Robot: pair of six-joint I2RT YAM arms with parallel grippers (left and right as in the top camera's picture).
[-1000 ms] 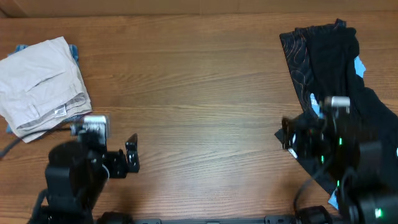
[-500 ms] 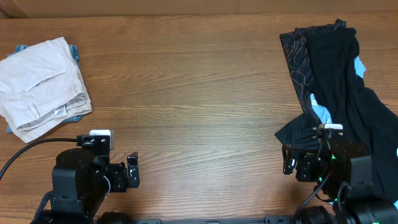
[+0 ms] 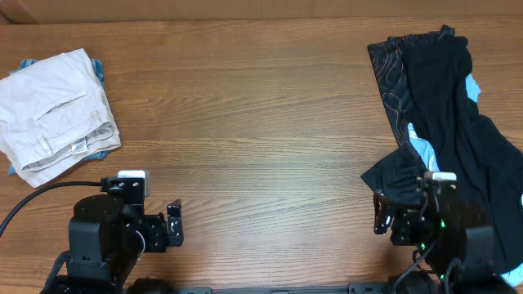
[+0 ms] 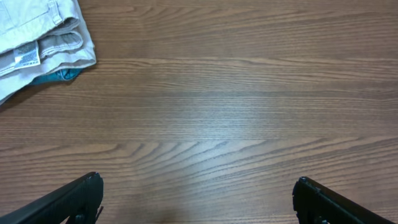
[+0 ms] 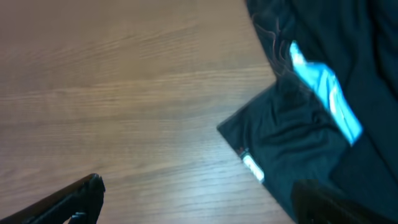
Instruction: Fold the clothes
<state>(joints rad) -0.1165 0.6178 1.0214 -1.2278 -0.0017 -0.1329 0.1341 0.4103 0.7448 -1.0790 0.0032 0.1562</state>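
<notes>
Right gripper (image 3: 380,214) has backed toward the near edge; left gripper (image 3: 173,224) has too, and is now still. Black pile (image 3: 445,122), rumpled, brown-patterned strip (image 3: 386,73) and blue patch (image 3: 421,145) showing, runs far-to-near down the right side, its corner just ahead of the right gripper, so I'd use it. Shorts (image 3: 53,110) sit folded far left. Both grippers gape, empty.

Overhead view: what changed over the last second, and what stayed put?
Both arms drew back toward the image bottom: the left end effector away from the folded beige shorts, the right end effector off the black garment pile. The left stopped half a second ago; the right crept slightly further. Both are open and empty. Shorts and pile show no shift.
</notes>
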